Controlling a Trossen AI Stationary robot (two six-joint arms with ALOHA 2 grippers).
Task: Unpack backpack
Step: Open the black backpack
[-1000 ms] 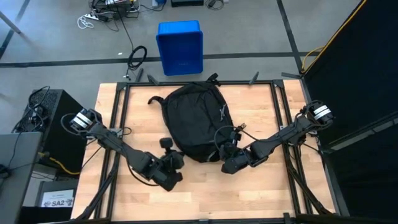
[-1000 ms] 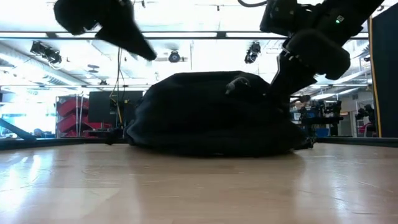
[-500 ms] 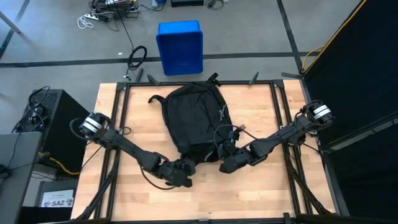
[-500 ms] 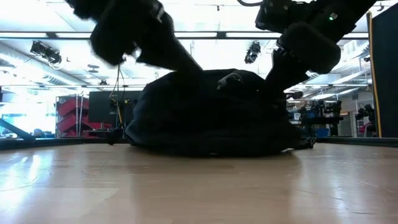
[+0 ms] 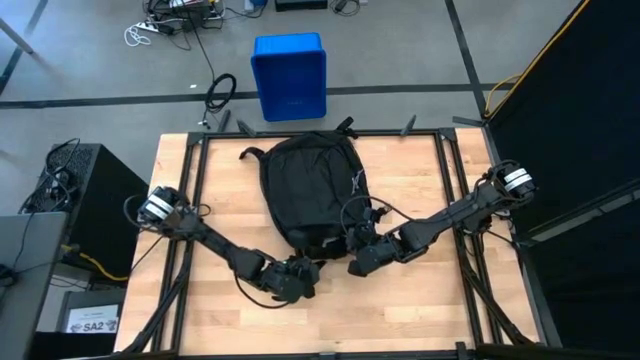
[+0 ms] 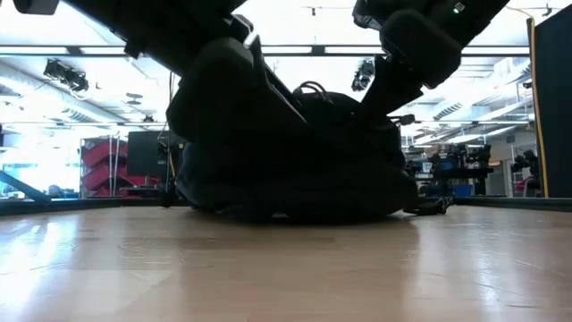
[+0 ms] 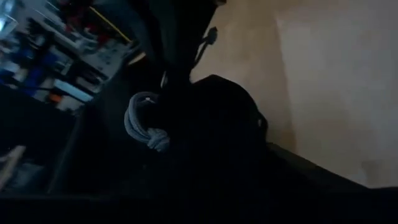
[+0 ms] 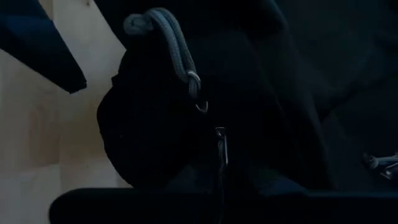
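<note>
Right gripper [image 5: 352,266] jaws closed, at backpack [image 5: 308,190] near end, pressed on fabric by grey cord pull [image 8: 163,34]; grip on anything not discernible. Left gripper [image 5: 305,274] just beside same end, jaw gap not readable. Backpack lies flat mid tabletop [image 5: 420,170], light wood planks, black frame rails at edges. Blue bin [image 5: 289,75] on grey floor beyond far edge, cables near it. Black curtain at right. Low view: bright ceiling lights, workshop clutter behind.

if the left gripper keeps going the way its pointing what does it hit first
Most likely the backpack. The left gripper sits at the bag's near end, aimed into it; its wrist view is filled with black fabric and a grey cord pull straight ahead. Whether it already touches is unclear.
</note>
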